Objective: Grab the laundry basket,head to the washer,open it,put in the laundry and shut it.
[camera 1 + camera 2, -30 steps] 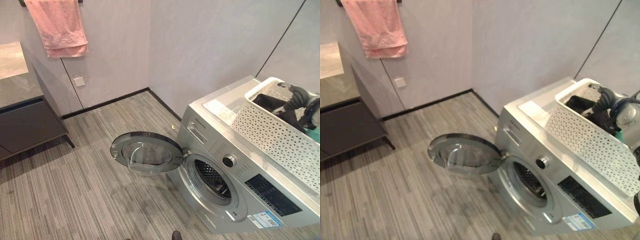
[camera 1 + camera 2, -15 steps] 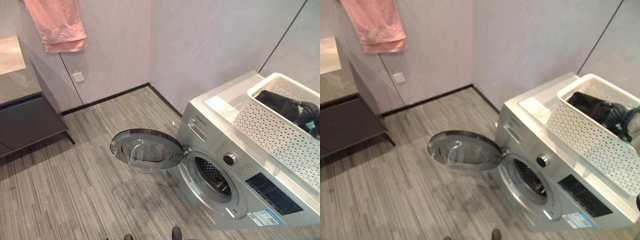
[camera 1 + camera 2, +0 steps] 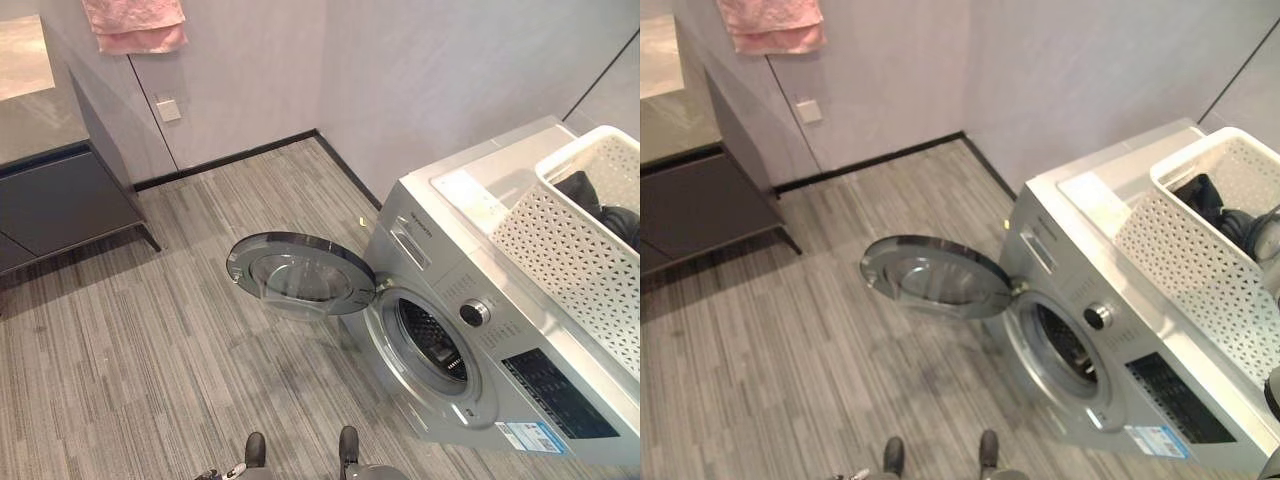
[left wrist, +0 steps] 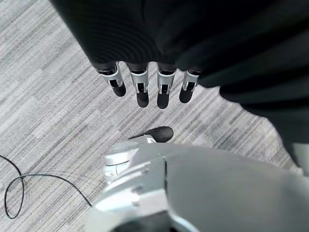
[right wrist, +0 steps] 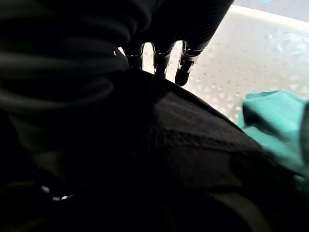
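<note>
eye views: washer (image 3: 470,330) door (image 3: 300,275) open; white laundry basket (image 3: 1200,250) on top, right hand (image 3: 1252,232) inside it. left wrist view: left hand (image 4: 145,87) relaxed over floor (image 4: 43,96), holding nothing. right wrist view: fingers (image 5: 183,70) on black garment (image 5: 174,135), grip unclear; green cloth (image 5: 275,121) beside.

Each robot hand wears a dark ribbed cover over its back and wrist, the left robot hand (image 4: 145,89) showing a row of silver fingers with dark rounded tips (small black-and-silver joints between), and the right robot hand (image 5: 161,60) showing the same silver, dark-tipped fingers.
</note>
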### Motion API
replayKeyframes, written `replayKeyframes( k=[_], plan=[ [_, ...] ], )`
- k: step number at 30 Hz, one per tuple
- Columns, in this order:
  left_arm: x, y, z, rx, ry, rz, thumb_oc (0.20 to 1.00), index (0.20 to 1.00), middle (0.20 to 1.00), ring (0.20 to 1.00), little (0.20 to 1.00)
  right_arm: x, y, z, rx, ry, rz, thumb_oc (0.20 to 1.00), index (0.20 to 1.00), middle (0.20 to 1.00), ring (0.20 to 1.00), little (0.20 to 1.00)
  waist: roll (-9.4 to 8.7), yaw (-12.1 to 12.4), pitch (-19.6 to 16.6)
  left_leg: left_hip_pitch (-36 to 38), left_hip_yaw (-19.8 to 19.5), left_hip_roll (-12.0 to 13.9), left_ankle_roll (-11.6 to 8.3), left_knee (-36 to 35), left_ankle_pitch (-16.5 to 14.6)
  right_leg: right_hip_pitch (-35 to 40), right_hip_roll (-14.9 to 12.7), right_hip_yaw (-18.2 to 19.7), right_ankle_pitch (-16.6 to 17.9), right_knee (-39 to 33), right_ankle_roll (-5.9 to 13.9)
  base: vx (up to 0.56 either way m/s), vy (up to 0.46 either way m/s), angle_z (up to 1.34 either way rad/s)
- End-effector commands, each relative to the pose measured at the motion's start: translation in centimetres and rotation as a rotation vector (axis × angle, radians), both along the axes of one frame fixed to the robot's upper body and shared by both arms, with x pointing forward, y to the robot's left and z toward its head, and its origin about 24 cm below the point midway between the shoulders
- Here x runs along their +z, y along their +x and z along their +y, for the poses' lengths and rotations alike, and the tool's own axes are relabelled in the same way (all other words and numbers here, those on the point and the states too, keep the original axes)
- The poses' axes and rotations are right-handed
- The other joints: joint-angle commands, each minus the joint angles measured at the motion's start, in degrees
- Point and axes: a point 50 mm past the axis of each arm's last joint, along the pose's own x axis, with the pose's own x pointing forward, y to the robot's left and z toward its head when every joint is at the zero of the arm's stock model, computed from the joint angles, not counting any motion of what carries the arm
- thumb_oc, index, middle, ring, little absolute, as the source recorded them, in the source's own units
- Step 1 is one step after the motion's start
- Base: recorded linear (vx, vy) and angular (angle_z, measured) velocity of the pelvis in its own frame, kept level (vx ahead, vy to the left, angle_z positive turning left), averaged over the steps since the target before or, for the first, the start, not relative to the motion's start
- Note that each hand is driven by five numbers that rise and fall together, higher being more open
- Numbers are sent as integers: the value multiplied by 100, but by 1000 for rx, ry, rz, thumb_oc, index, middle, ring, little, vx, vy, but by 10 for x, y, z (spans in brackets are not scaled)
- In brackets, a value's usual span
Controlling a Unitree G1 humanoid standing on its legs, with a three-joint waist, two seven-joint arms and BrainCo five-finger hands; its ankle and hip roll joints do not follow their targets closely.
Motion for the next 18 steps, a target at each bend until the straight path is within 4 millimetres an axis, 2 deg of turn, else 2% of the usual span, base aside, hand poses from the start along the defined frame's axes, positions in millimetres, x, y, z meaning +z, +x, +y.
replayKeyframes(
  k=[1, 2, 12, 16, 18],
  plan=[
    [-2, -2, -7, -51, -25, 26, 1000, 1000, 1000, 1000, 1000, 22, 2, -4, -25, -35, -18, 325, 325, 325, 325, 325, -156, 130, 121, 2, -100, 363, -224, 35, -77, 5, -258, -198, -398, 101, 226, 0, 0, 0],
    [-2, 0, -8, -57, -27, 21, 1000, 1000, 1000, 1000, 1000, 22, 2, -5, -34, -33, -25, 200, 200, 200, 200, 200, -157, 134, 117, 2, -106, 365, -224, 35, -81, 14, -252, -200, -404, 96, 220, 0, 0, 0],
    [-3, 1, -12, -77, -14, 30, 1000, 1000, 1000, 1000, 1000, 35, 3, -12, -114, -19, -183, 200, 200, 200, 200, 200, -155, 129, 47, 129, -86, 353, -189, 35, -152, 151, -238, -188, -417, 64, 206, 0, 0, 0],
    [-3, -2, -9, -75, 1, 47, 1000, 1000, 1000, 1000, 1000, 46, 0, -17, -158, 1, -273, 200, 200, 200, 200, 200, -151, 110, -3, 191, -93, 341, -173, 35, -191, 216, -252, -193, -423, 55, 211, 0, 0, 0],
    [-3, -5, -7, -70, 14, 61, 1000, 1000, 1000, 1000, 1000, 60, -2, -20, -181, 38, -391, 200, 200, 200, 200, 200, -149, 93, -46, 240, -85, 324, -159, 35, -218, 260, -263, -190, -421, 53, 219, 0, 0, 0]
  ],
)
